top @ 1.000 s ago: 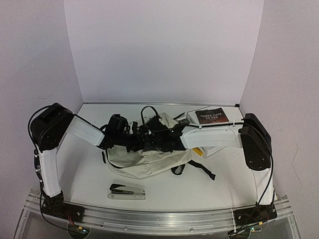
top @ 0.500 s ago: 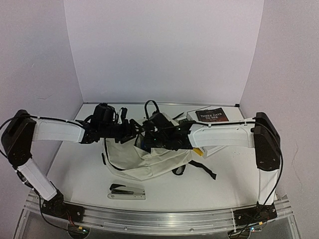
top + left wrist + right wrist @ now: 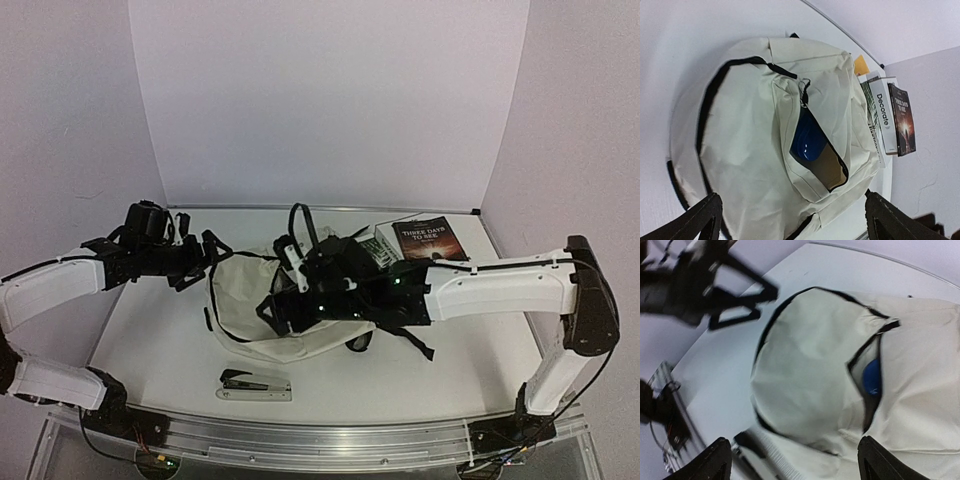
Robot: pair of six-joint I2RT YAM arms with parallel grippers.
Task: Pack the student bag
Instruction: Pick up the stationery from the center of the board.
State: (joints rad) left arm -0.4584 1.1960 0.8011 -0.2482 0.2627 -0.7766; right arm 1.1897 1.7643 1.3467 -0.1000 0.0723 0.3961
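Above the white counter [image 3: 150, 345], both arms are reaching inward, the left hand [image 3: 198, 262] hovering spread beside the bag [image 3: 240, 305] lying mid-counter, the right hand [image 3: 278, 282] hanging spread over it, pale walls enclosing.

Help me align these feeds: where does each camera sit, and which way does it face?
Top external: above and behind the bases, facing down; whole right arm, part of the left arm, left gripper, right gripper show.
Left wrist: over the student bag, looking down on it and books; own fingers at bottom.
Right wrist: over the bag, facing the left gripper; own fingers below.
Shared: both wrist views show the blue object in the bag.
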